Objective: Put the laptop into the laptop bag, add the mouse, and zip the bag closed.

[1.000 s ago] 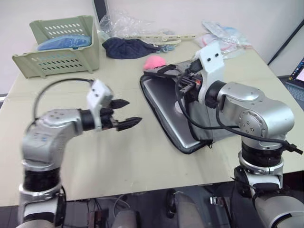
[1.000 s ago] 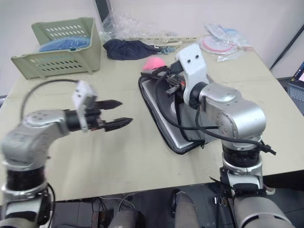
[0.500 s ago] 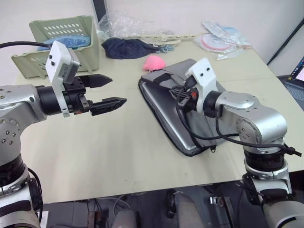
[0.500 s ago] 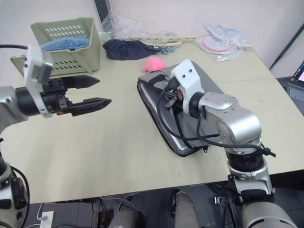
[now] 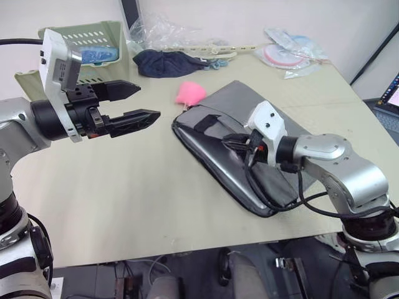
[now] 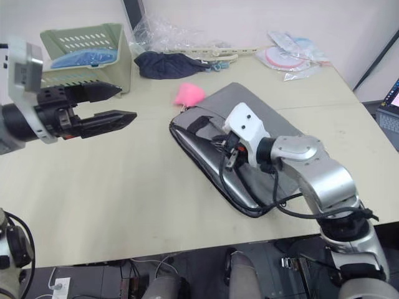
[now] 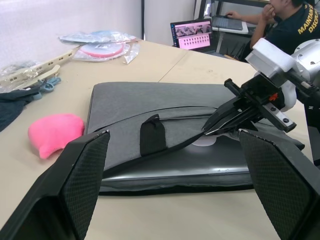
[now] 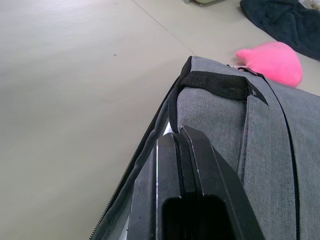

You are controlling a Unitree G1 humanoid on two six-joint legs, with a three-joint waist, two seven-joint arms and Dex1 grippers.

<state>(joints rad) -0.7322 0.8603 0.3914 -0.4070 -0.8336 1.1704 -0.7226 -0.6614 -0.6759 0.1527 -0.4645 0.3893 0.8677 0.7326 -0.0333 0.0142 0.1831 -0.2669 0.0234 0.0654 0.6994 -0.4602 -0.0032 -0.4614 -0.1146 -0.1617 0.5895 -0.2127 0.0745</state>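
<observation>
From the head views, one grey fabric laptop bag (image 5: pixel 249 134) is lying flat on the beige table (image 5: pixel 156 205), its near long edge gaping open. One silver laptop (image 6: pixel 215 165) is sitting inside, its smooth metal lid showing through the gap. One pink fluffy charm (image 5: pixel 190 92) is resting at the bag's far corner. The right gripper (image 5: pixel 240 144) is reaching into the opening with its two black fingers pressed together at the bag's open edge. The left gripper (image 5: pixel 140 103) is hovering well apart from the bag, its two fingers spread and holding nothing. One green slotted basket (image 5: pixel 87 56) and one dark blue cloth bundle (image 5: pixel 171 62) are sitting at the far side.

In the left wrist view, two textured black pads (image 7: pixel 82 175) are standing wide apart, framing the bag and charm. A faint round logo (image 7: pixel 205 141) is showing on the laptop lid. A seated person (image 7: pixel 290 22) is partly cut off at the frame's edge.

In the right wrist view, the fingers (image 8: pixel 185 185) are lying closed together against the bag's woven grey fabric, beside one black strap patch (image 8: pixel 217 85); what they are pinching is hidden beneath them.
</observation>
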